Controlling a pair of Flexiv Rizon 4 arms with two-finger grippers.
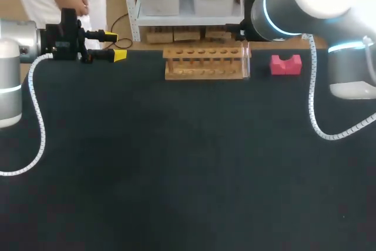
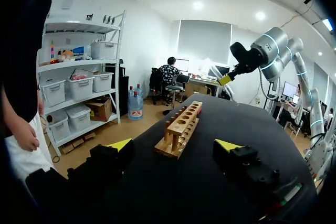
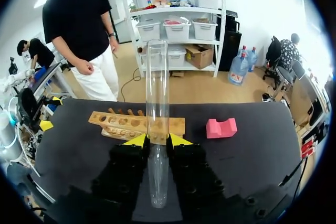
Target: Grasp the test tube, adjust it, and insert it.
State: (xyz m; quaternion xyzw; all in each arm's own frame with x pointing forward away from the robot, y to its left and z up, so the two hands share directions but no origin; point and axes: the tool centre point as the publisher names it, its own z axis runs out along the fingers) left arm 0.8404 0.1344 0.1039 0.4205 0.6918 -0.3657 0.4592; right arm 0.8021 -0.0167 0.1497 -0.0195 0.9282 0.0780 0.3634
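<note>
A clear glass test tube (image 3: 157, 87) stands along my right gripper (image 3: 157, 140), whose yellow tips are shut on its lower part. In the head view the tube (image 1: 247, 58) shows faintly at the right end of the wooden rack (image 1: 202, 62), under my right arm (image 1: 276, 4). The rack (image 3: 134, 124) has a row of holes and lies ahead of the right gripper. My left gripper (image 1: 114, 46) hovers open at the table's far left edge, pointing toward the rack (image 2: 181, 127). Its fingers (image 2: 119, 144) hold nothing.
A pink notched block (image 1: 286, 64) sits just right of the rack, also seen as the pink block (image 3: 220, 128) in the right wrist view. White coiled cables (image 1: 35, 121) hang from both arms over the black table (image 1: 188, 174).
</note>
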